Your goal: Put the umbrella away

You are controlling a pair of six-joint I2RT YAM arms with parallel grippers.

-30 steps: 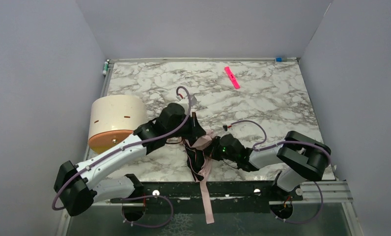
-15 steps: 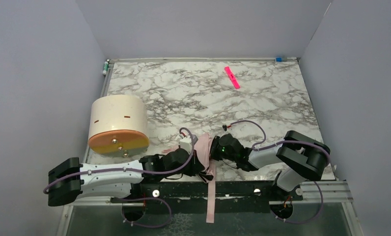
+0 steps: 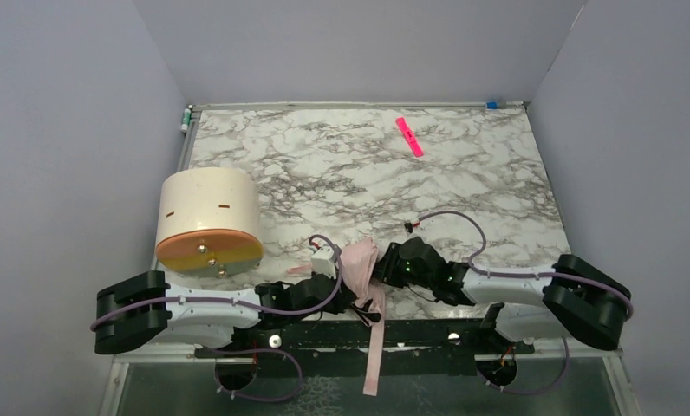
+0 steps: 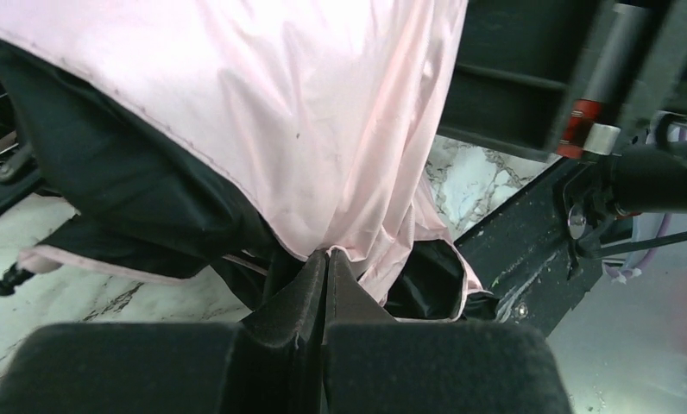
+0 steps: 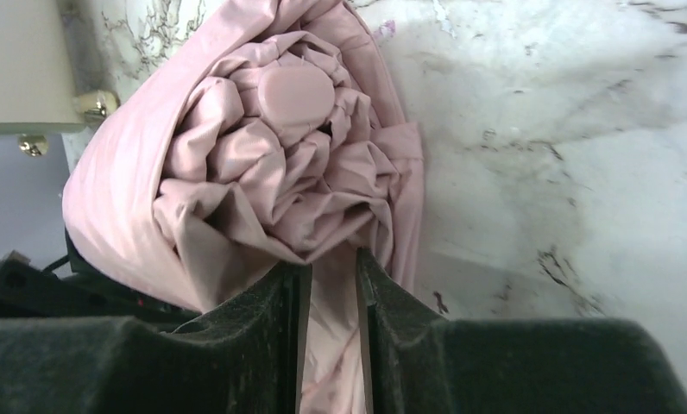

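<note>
The umbrella (image 3: 359, 260) lies bunched at the near edge of the table (image 3: 324, 165), midway between the two arms. Its pale pink fabric is crumpled in a heap with black lining showing beneath. A long pink strap (image 3: 372, 355) hangs from it over the black rail (image 3: 428, 334) at the table's front.

The left gripper (image 3: 352, 299) sits low at the umbrella's near-left side. In the wrist view its fingers (image 4: 310, 285) are pressed together, and the pink fabric gathers to a point right where the tips meet, so it pinches a fold of the canopy. The fabric spreads up and away from that point, with lining to either side.

The right gripper (image 3: 383, 269) reaches in from the right and touches the umbrella's right flank. Its wrist view looks onto the rolled end of the canopy, folds spiralling round a flat pink cap (image 5: 295, 90). Its jaws stand slightly apart, with a band of pink fabric lying in the narrow gap and the bundle just beyond the tips.

A cream cylinder (image 3: 207, 217) stands well to the left, and a pink strip (image 3: 409, 136) lies far back.
</note>
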